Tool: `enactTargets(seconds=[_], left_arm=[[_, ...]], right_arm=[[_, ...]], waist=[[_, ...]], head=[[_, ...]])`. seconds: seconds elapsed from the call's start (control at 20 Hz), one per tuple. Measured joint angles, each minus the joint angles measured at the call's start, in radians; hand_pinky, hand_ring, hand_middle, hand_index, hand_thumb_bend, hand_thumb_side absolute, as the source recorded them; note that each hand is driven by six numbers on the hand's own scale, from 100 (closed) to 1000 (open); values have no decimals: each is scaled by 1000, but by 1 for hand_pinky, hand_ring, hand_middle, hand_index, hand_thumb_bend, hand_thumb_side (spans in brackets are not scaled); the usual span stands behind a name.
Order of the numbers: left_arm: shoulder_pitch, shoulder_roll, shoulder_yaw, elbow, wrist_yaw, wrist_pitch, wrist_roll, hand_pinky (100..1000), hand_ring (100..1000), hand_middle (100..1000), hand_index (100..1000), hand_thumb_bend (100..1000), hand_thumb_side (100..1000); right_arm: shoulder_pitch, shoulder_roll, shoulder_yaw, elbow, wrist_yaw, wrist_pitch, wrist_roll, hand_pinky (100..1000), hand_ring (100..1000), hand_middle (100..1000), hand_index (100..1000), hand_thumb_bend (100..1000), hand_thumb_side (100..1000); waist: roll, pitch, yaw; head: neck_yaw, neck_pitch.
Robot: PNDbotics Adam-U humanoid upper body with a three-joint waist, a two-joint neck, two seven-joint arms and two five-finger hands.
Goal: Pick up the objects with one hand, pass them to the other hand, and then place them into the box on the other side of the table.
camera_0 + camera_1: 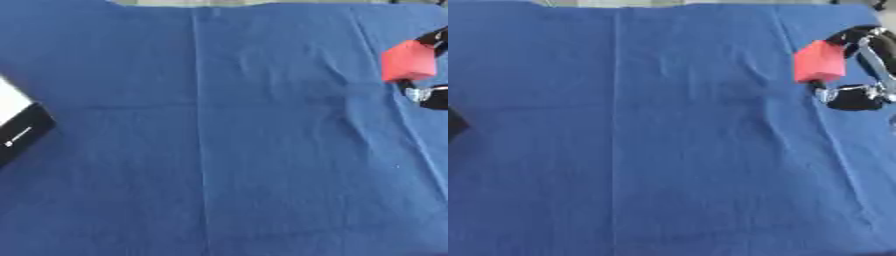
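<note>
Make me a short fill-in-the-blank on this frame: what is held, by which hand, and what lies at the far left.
1. The robot's ____ hand has its fingers and thumb around the block.
2. The block is ____ in colour.
3. The table is covered by a ____ cloth.
4. The black-and-white box shows at the ____ edge of the left eye view.

Missing words: right; red; blue; left

Place unclear: table under creased blue cloth (219, 150) fills most of view.
</note>
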Motion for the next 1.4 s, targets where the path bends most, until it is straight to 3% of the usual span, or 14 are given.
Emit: enactTargets(seconds=[0.55, 0.95, 1.4], left_arm=[[-9, 0, 0, -11, 9, -9, 3, 940, 735, 626, 724, 100, 496], [-40, 0, -1, -14, 15, -42, 7, 935, 733, 624, 724, 100, 482], [-78, 0, -4, -17, 27, -73, 13, 928, 729, 620, 724, 100, 484]], right_arm=[[-147, 38, 139, 0, -175, -54, -159, 667, 674, 442, 445, 103, 100], [-296, 86, 215, 0, -299, -44, -188, 629, 678, 445, 445, 100, 100], [-397, 169, 300, 0, -380, -6, -255, 607, 684, 452, 449, 100, 100]], waist=[[9, -30, 4], [10, -66, 7], [9, -84, 15]], head=[[21, 16], [39, 34], [42, 58]])
